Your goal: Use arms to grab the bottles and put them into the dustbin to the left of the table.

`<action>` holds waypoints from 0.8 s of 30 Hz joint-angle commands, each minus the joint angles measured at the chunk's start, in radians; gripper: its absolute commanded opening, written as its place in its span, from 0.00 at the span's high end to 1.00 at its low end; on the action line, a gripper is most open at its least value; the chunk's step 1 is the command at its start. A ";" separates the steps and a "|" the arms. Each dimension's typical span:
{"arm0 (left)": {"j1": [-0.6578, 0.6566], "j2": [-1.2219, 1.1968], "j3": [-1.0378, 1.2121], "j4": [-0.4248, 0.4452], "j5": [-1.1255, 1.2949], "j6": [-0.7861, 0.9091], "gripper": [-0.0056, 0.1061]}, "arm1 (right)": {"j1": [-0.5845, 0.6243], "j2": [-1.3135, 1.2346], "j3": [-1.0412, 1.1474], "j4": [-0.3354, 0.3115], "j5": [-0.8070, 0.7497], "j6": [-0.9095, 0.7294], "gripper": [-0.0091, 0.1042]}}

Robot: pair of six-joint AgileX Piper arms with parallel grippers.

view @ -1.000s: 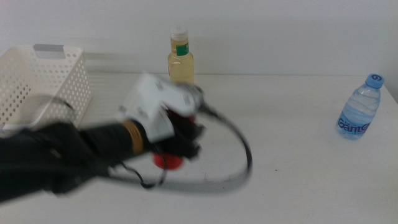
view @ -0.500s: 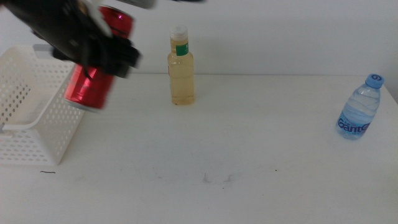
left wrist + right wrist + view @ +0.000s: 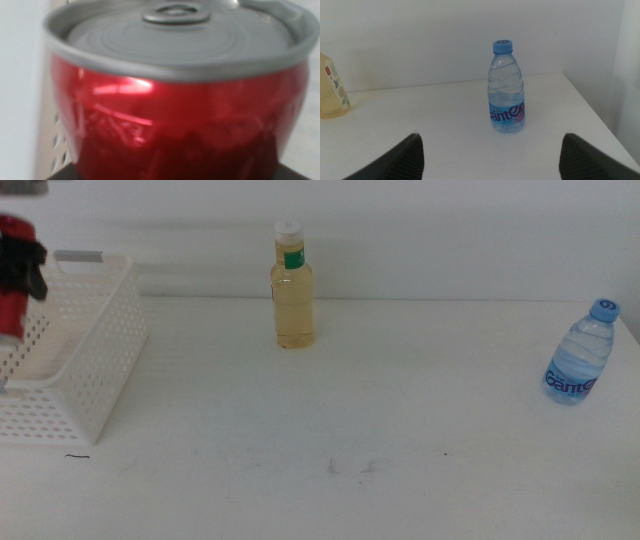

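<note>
My left gripper [image 3: 20,262] is at the far left edge of the middle view, shut on the red soda can [image 3: 8,315], which hangs over the white dustbin [image 3: 100,350]. That can [image 3: 175,110] fills the left wrist view. A clear bottle of yellow liquid [image 3: 292,290] stands at the back of the table [image 3: 400,430]. The small blue-capped water bottle [image 3: 578,355] stands at the far right. My right gripper [image 3: 491,142] is open, short of the water bottle [image 3: 506,90], and does not show in the middle view.
The yellow bottle [image 3: 331,87] shows at the edge of the right wrist view. The table's right edge runs close beside the water bottle. A few faint scuff marks [image 3: 350,468] dot the tabletop near the front.
The left arm lifted the red can from the table's middle and swung it left to above the dustbin. Both bottles stayed put.
</note>
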 commanded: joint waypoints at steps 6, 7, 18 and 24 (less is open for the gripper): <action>0.004 0.126 -0.014 -0.020 -0.041 0.026 0.86 | -0.005 -0.005 0.003 -0.004 -0.011 -0.004 0.13; 0.000 0.136 -0.014 -0.018 -0.041 0.028 0.84 | -0.005 -0.005 0.003 -0.004 -0.011 -0.004 0.13; -0.007 0.128 -0.014 0.019 -0.044 -0.024 0.11 | -0.005 -0.005 0.003 -0.004 -0.011 -0.004 0.13; -0.055 -0.042 -0.011 0.093 0.012 -0.086 0.11 | -0.005 -0.005 0.003 -0.004 -0.011 -0.004 0.13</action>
